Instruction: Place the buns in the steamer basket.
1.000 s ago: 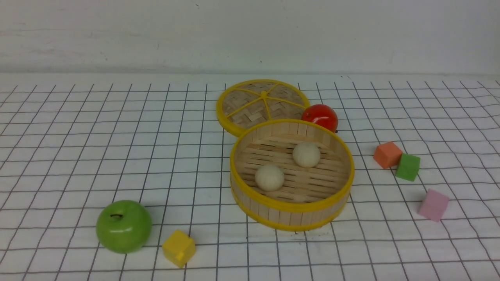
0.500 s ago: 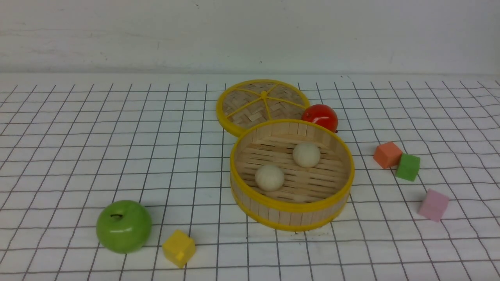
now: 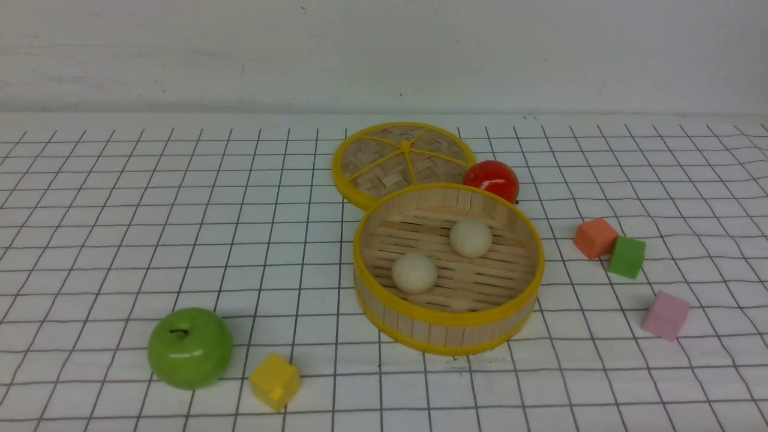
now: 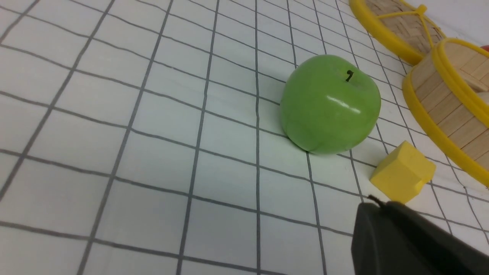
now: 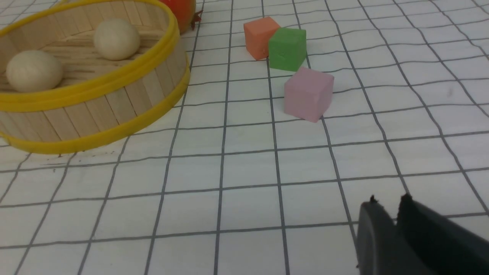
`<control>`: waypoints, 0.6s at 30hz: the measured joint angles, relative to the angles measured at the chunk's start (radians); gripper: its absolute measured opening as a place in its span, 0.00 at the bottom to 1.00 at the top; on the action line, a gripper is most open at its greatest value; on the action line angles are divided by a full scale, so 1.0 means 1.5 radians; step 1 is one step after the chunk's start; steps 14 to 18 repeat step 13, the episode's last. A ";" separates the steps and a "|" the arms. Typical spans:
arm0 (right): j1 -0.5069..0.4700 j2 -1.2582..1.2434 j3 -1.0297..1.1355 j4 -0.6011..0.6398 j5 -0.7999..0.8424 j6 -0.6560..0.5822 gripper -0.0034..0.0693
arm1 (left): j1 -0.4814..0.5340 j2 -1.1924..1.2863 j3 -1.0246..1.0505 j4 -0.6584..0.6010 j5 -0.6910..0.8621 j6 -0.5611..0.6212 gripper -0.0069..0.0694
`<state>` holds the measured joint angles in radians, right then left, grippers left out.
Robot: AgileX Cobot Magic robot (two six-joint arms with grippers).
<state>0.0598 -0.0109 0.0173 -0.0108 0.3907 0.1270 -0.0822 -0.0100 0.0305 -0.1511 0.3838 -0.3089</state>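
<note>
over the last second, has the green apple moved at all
No. In the front view the green apple sits in the same spot beside the yellow cube, on the same grid lines as before.

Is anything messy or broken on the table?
Nothing looks broken or spilled. Both buns sit inside the steamer basket. Its lid lies flat behind it, the red fruit beside it.

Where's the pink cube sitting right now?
In the front view, the pink cube lies on the robot's right, nearer the camera than the touching orange cube and green cube, right of the steamer basket.
</note>
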 joint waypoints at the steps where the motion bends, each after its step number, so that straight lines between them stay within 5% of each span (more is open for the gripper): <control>1: 0.000 0.000 0.000 0.000 0.000 0.000 0.17 | 0.000 0.000 0.000 0.000 0.000 0.000 0.10; 18: 0.000 0.000 0.000 0.000 0.000 0.000 0.19 | 0.000 0.000 0.000 0.000 0.000 0.000 0.10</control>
